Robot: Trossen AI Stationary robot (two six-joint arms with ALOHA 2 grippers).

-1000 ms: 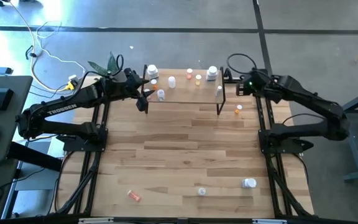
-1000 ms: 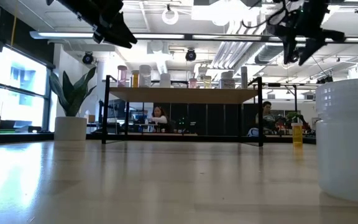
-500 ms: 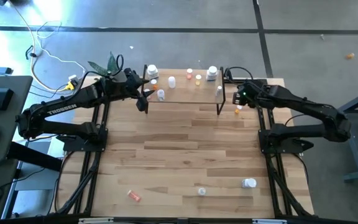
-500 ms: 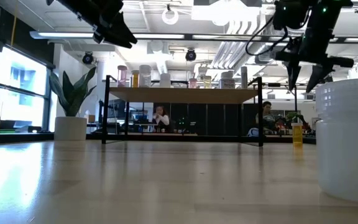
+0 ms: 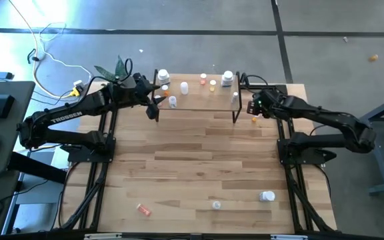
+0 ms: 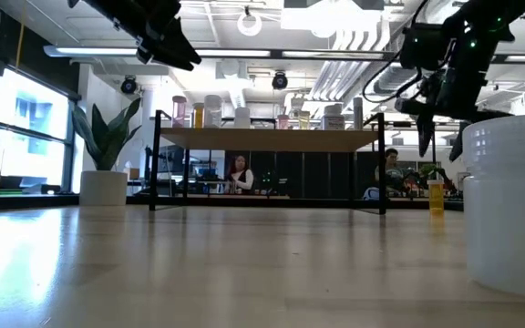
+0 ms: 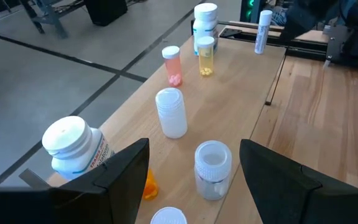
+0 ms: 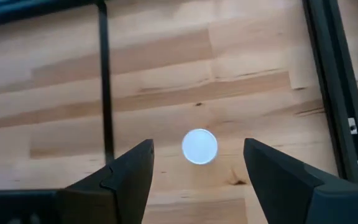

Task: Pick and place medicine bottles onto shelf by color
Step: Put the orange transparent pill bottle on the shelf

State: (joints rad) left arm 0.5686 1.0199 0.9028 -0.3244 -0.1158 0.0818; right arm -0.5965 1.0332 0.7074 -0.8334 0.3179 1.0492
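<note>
High view: slanting down over whole table (image 5: 199,153). Low view: level, at tabletop height, facing shelf (image 6: 267,138). Wrist views: close, looking past own fingers; shelf (image 5: 199,99) shared by high, low, left wrist.

The low light-wood shelf on thin black legs (image 5: 205,107) stood at the worktop's far side. Small white, clear and orange bottles (image 7: 170,112) stood upright on it. One white-capped yellow bottle (image 8: 199,147) stood just beside the shelf. Three more (image 5: 267,196) sat near the front edge.
</note>
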